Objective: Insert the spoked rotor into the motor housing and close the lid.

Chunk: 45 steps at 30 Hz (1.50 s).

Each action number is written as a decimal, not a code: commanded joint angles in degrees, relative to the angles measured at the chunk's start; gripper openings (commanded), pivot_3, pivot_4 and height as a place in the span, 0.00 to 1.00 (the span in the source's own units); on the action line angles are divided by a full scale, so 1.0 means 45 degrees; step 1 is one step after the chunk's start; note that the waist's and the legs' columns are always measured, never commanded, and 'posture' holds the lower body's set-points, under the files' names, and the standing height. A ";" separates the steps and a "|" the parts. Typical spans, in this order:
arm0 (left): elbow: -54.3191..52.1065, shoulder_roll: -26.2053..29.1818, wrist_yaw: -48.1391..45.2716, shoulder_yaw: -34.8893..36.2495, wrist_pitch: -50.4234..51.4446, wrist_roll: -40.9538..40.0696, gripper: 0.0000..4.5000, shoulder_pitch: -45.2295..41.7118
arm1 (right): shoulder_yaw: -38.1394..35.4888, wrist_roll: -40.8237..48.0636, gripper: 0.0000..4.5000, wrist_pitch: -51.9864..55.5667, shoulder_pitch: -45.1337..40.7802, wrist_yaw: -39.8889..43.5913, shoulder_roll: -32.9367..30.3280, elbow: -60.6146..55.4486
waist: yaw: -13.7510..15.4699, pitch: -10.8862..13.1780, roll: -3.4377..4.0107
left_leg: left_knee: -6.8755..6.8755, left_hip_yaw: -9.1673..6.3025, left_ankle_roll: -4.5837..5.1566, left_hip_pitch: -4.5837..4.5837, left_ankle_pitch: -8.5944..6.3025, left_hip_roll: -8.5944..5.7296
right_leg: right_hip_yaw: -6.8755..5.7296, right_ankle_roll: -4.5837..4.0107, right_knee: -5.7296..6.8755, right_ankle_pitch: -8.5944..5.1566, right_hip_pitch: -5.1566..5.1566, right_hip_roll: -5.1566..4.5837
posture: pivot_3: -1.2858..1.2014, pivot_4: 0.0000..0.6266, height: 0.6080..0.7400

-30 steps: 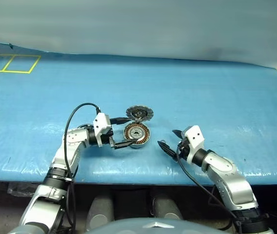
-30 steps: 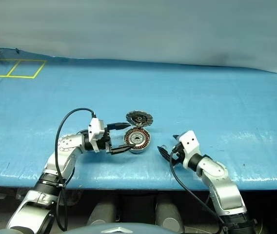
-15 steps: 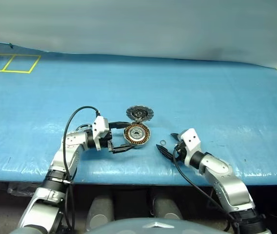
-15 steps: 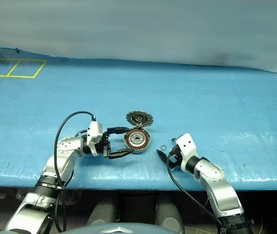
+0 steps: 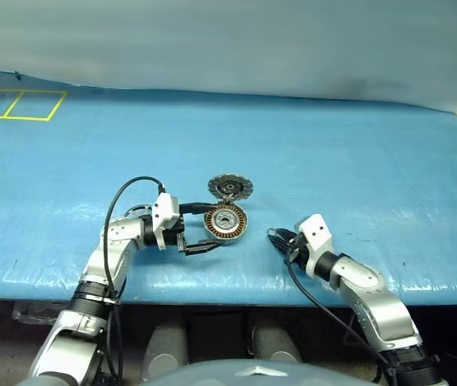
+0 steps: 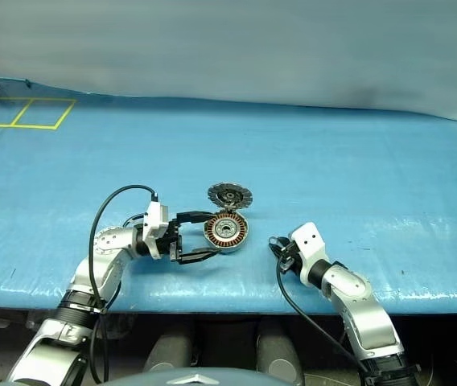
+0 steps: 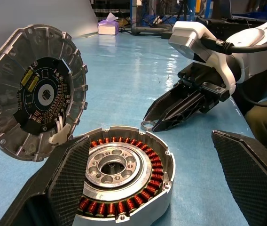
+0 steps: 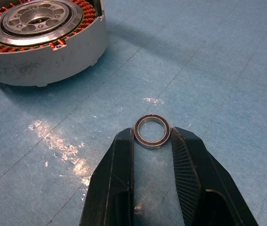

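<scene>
Blue tarp point(image 5: 333, 161) bears round finned-metal motor housing point(image 5: 225, 222).

Motor housing point(image 7: 124, 188): short round silver puck, flat on the blue counter point(image 5: 357, 161), near the front edge and slightly left of centre. It stood open, showing a copper-orange ring of windings around a silver hub with round holes and a dark central bore.

Lid point(image 7: 35, 92): round silver-grey disc with a notched edge, joined to the housing rim on the side facing the counter's back edge. It stood swung up, nearly upright, its inner face exposed: dark circuit board, pale centre hole, small gold-coloured parts.
</scene>
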 commanded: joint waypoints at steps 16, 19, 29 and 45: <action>0.0670 0.0042 -0.0132 0.0260 -0.2035 0.0160 1.00 0.0017 | 0.0483 0.1287 0.17 0.1054 -0.1248 0.0987 0.0029 -0.2281 | -0.0009 0.0001 0.0000 | -0.0025 0.0002 0.0000 -0.0017 0.0000 0.0004 | -0.0005 -0.0007 -0.0017 -0.0004 -0.0025 -0.0001 | 0.52 0.24 1.00; 0.0817 -0.0065 -0.0080 0.0244 -0.1948 0.0038 1.00 -0.0032 | 0.0976 0.1257 0.17 0.1202 -0.1619 0.1151 0.0097 -0.2135 | 0.0003 0.0002 -0.0001 | -0.0034 0.0003 0.0000 -0.0023 0.0000 0.0003 | -0.0005 -0.0010 -0.0023 -0.0005 -0.0031 -0.0002 | 0.52 0.24 1.00; 0.0979 -0.0153 -0.0203 0.0218 -0.1849 -0.0051 1.00 -0.0171 | 0.1520 0.0936 0.17 0.0884 -0.2909 0.1264 0.0662 -0.0788 | -0.0008 0.0002 -0.0001 | -0.0039 0.0001 0.0000 -0.0027 0.0000 0.0003 | -0.0010 -0.0010 -0.0023 -0.0005 -0.0038 -0.0001 | 0.52 0.24 1.00; 0.0965 -0.0131 -0.0015 0.0233 -0.1825 0.0047 1.00 -0.0122 | 0.2091 0.0580 0.17 0.0959 -0.3797 0.1529 0.1044 0.0482 | -0.0034 0.0003 0.0000 | -0.0053 0.0001 0.0000 -0.0027 0.0000 0.0003 | -0.0014 -0.0018 -0.0023 -0.0010 -0.0043 -0.0001 | 0.52 0.24 1.00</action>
